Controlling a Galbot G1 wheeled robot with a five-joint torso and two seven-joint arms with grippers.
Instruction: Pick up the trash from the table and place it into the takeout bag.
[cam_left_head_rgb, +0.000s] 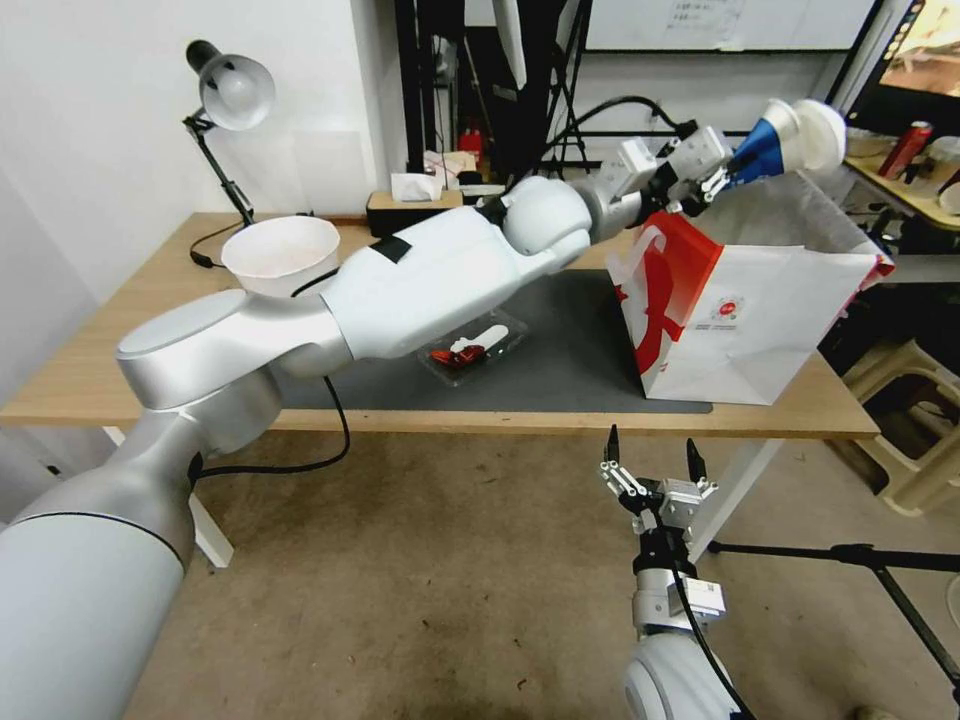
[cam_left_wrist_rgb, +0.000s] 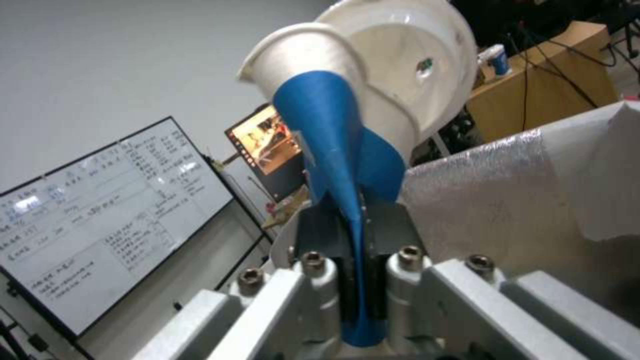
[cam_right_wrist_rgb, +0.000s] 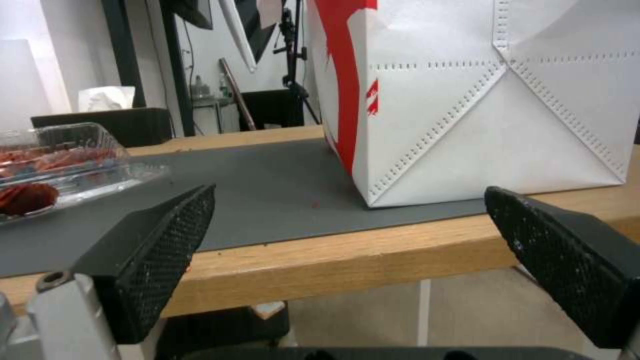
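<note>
Nearest to us, our left arm sweeps across the table (cam_left_head_rgb: 120, 385), and its end effector (cam_left_head_rgb: 722, 175) is clamped on the squashed blue-and-white paper cup (cam_left_head_rgb: 790, 140), held tilted over the open mouth of the takeout bag (cam_left_head_rgb: 745, 300). From the left wrist, the blue cup wall (cam_left_wrist_rgb: 333, 150) is pinched flat between the fingers, with the bag's silver foil lining (cam_left_wrist_rgb: 480, 200) just beside it. A clear plastic tray (cam_left_head_rgb: 475, 348) holding red scraps lies on the grey mat (cam_left_head_rgb: 560, 375), near the bag. A white bowl (cam_left_head_rgb: 281, 254) sits farther back. Our right end effector (cam_left_head_rgb: 652, 455) is held in front of the table's front edge, fingers spread wide apart and holding nothing. A desk lamp (cam_left_head_rgb: 232, 95) stands at the back corner.
</note>
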